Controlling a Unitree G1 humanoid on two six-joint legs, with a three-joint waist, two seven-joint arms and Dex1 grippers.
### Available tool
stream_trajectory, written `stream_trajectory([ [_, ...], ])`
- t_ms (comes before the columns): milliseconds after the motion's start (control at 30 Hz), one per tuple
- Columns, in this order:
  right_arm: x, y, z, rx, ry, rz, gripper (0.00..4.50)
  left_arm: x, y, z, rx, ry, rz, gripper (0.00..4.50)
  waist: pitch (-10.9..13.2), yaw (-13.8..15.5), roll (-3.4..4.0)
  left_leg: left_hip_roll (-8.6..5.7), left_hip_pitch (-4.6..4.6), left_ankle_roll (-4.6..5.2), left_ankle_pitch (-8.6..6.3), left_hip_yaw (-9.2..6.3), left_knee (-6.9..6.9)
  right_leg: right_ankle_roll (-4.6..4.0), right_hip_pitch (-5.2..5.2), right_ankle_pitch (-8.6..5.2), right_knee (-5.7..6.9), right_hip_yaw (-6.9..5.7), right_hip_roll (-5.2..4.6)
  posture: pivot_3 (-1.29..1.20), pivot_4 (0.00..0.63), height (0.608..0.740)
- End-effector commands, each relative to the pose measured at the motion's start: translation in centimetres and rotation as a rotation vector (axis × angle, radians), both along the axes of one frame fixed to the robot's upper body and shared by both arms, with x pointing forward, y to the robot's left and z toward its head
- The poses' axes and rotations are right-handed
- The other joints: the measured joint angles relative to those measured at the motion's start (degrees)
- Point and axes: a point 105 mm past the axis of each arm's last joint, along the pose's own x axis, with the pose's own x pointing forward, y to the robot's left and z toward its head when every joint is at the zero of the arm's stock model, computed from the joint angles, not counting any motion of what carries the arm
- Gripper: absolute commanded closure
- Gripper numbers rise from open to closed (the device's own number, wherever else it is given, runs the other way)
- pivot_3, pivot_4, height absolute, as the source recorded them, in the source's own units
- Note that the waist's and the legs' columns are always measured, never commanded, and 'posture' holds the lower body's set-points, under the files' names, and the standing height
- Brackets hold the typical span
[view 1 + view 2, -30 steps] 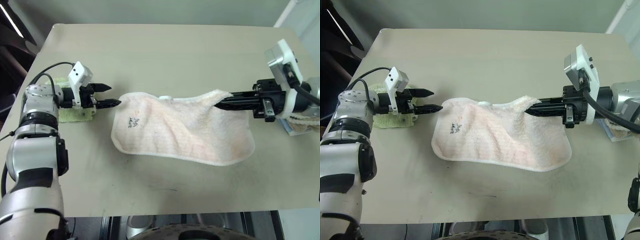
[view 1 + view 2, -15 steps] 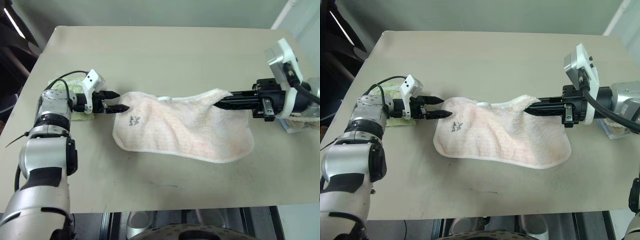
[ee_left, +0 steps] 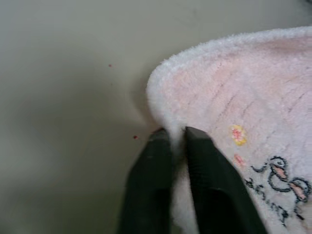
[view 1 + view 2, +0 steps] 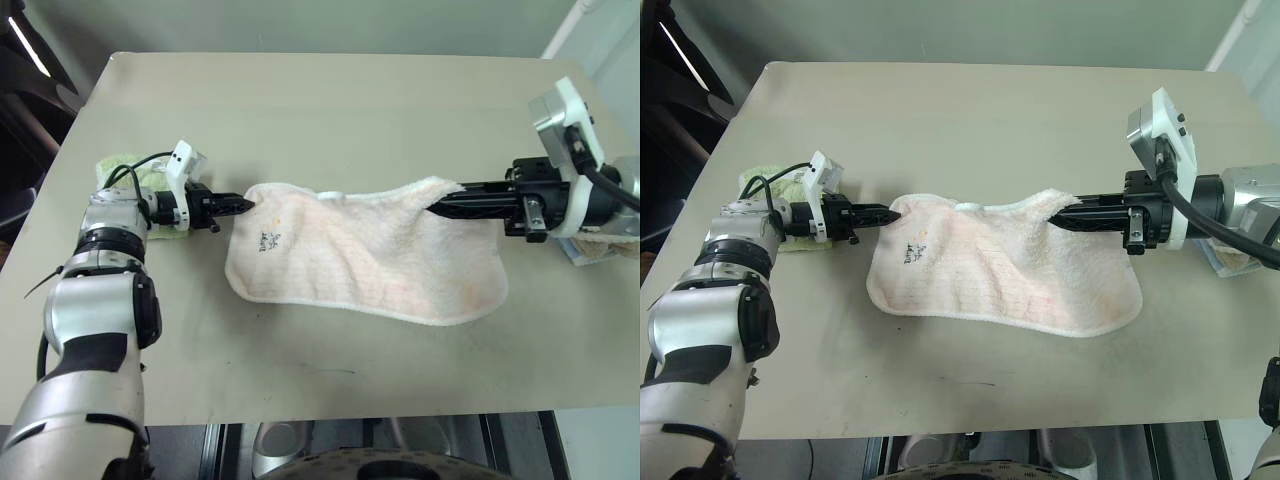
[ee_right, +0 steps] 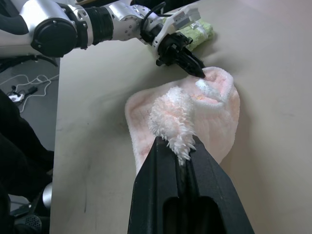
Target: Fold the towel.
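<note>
Beige table (image 4: 330,110), perhaps grey wall (image 4: 300,25)

- Left gripper (image 4: 247,202): arm extended inward, fingers (image 3: 151,185) pinched together on a towel (image 4: 370,255) corner.
- Right gripper (image 4: 436,207): arm reaching inward, fingers clamped on the opposite corner, raised.

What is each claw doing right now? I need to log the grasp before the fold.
Left claw: closed on the towel corner.
Right claw: closed on the towel's opposite corner.
</note>
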Motion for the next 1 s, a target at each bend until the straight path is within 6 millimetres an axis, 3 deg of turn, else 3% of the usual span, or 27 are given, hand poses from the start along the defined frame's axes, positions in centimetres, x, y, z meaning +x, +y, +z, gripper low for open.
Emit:
stream_trajectory([
  [33, -0.4, -0.1, 1.0, 0.005, -0.056, 0.004, 4.5, 0.1, -0.2, 1.5, -0.044, -0.031, -0.022, 4.47, 0.0, 0.0, 0.0, 0.0, 0.0, 0.0, 0.0, 0.0, 0.0, 0.0, 0.0, 0.0, 0.0, 0.0, 0.0, 0.0, 0.15, 0.733],
  [300, -0.4, -0.2, 1.1, 0.008, -0.066, -0.002, 4.5, 0.6, -0.8, 2.9, -0.078, -0.091, -0.031, 4.47, 0.0, 0.0, 0.0, 0.0, 0.0, 0.02, 0.03, 0.0, 0.01, 0.02, 0.01, 0.01, 0.0, 0.0, -0.01, 0.0, 0.15, 0.733],
  [533, 0.7, -1.8, 1.9, 0.021, -0.113, -0.087, 4.5, 1.7, -0.8, 6.7, -0.136, -0.25, 0.002, 4.47, 0.0, 0.1, 0.0, -0.02, -0.01, 0.05, 0.05, 0.0, 0.02, 0.04, 0.03, 0.02, 0.0, 0.0, -0.03, 0.0, 0.15, 0.733],
  [700, 3.0, -3.8, 2.9, 0.037, -0.194, -0.215, 4.5, 2.8, -0.7, 9.7, -0.193, -0.409, 0.08, 4.47, 0.0, 0.0, 0.0, -0.03, 0.02, 0.08, 0.05, 0.02, 0.02, 0.06, 0.04, 0.03, -0.01, 0.01, -0.06, 0.0, 0.15, 0.733],
  [1000, 10.0, -9.1, 4.1, 0.01, -0.351, -0.54, 4.5, 4.8, -1.0, 13.5, -0.234, -0.606, 0.265, 4.47, 0.0, -0.3, 0.01, -0.16, 0.0, 0.8, 0.0, 0.07, -0.01, 0.22, 0.02, 0.4, -0.03, 0.01, -0.26, 0.0, 0.15, 0.733],
])
